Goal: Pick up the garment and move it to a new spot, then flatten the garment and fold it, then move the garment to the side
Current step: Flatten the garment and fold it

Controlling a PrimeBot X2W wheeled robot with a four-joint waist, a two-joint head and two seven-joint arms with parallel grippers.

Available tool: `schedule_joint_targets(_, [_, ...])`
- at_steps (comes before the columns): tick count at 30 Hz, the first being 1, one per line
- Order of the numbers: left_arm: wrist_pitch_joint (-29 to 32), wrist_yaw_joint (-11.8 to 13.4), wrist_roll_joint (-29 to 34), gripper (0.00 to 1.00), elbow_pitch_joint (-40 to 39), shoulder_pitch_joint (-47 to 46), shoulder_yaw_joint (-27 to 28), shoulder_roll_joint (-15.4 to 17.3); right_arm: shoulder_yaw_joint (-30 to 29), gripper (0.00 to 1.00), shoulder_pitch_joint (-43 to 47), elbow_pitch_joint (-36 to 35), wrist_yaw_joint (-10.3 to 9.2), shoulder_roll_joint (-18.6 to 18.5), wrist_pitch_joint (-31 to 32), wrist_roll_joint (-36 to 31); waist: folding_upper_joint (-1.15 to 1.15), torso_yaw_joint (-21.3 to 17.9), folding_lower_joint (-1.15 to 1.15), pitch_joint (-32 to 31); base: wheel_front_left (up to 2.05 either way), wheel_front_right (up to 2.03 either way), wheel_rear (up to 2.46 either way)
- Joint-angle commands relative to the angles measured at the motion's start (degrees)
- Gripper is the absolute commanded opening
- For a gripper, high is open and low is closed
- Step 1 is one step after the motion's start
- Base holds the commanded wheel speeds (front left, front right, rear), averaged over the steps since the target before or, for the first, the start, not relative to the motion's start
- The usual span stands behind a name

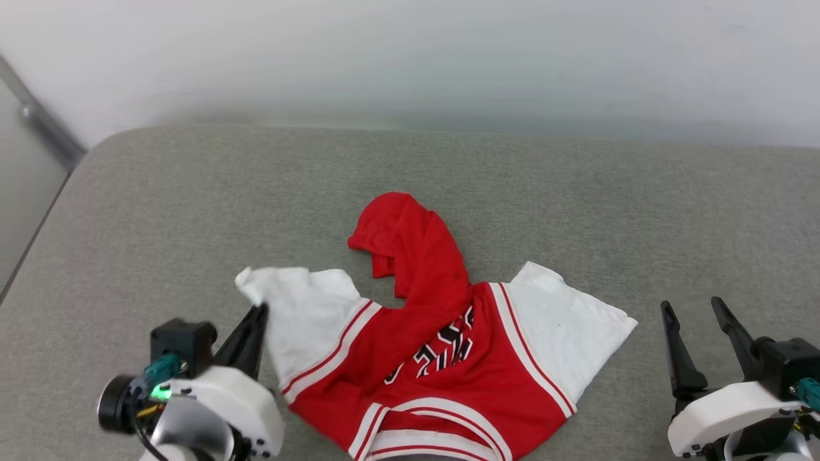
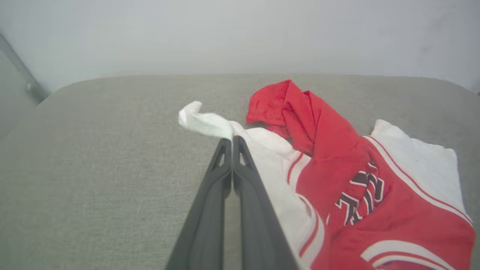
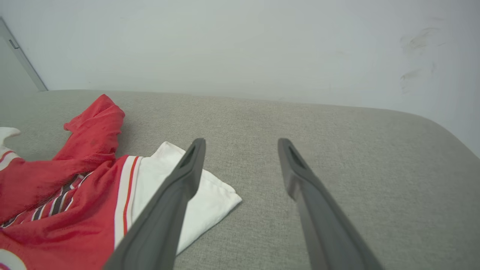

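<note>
The garment [image 1: 442, 358] lies crumpled on the grey cushioned surface [image 1: 576, 205], red body bunched up the middle, white sleeves spread to both sides, printed mark partly folded under. My left gripper [image 1: 261, 310] is shut, its tips pinching the edge of the left white sleeve [image 1: 301, 307]. In the left wrist view the closed fingertips [image 2: 231, 139] meet the sleeve [image 2: 210, 123], whose end curls up beyond them, beside the garment [image 2: 337, 161]. My right gripper [image 1: 692, 304] stands open to the right of the other sleeve, touching nothing. The right wrist view shows that gripper [image 3: 242, 141] beside the garment [image 3: 75, 180].
A pale wall [image 1: 410, 57] runs along the back of the surface. The surface's rounded left edge [image 1: 38, 224] drops off beside a grey strip [image 1: 38, 121]. Bare grey fabric stretches behind the garment and to both sides.
</note>
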Motion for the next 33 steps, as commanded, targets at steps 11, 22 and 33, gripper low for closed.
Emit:
schedule_joint_targets(11, [-2.93, 1.20, -0.74, 1.00, 17.17, 1.57, 0.34, -0.86, -0.05, 1.00, 0.08, 1.76, -0.02, 0.28, 1.62, -0.79, 0.00, 1.46, 0.00, 0.07, 0.00, 0.00, 0.00])
schedule_joint_targets(22, [-16.91, 2.00, 2.44, 1.00, 20.46, -2.14, 0.90, -2.02, 1.13, 1.00, 0.49, 1.52, -0.02, -1.14, 4.18, -0.41, 0.00, 1.62, 0.00, -0.64, 0.00, 0.00, 0.00])
schedule_joint_targets(33, [-19.91, 1.58, 8.46, 1.00, 11.50, -1.93, -1.62, 0.36, 8.44, 1.00, -4.72, -4.55, -0.03, -12.19, 30.39, 3.38, 0.00, 4.59, 0.00, 1.37, 0.00, 0.00, 0.00])
